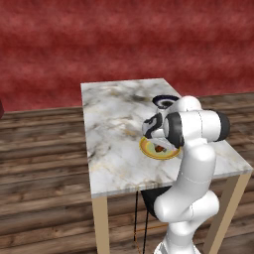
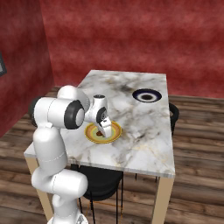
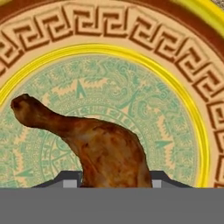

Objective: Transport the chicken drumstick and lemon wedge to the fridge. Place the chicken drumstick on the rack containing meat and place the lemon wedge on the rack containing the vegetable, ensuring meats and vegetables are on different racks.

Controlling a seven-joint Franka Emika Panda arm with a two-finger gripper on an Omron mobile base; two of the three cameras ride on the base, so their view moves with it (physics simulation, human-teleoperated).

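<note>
The tool (image 2: pixel 104 129) is reaching down over the plate (image 2: pixel 114 135) on the surface (image 2: pixel 144 127), its tips straddling the chicken drumstick (image 3: pixel 103 146) directly between them; whether they are clamped, I cannot tell. Grasping is underway; next comes confirming the grip, then lifting.

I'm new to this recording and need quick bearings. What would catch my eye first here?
The white arm bends low over a marble table, its gripper down on a yellow patterned plate near the front edge. In the hand view, a browned chicken drumstick lies on that plate between the fingertips. A dark blue bowl sits farther back.
</note>
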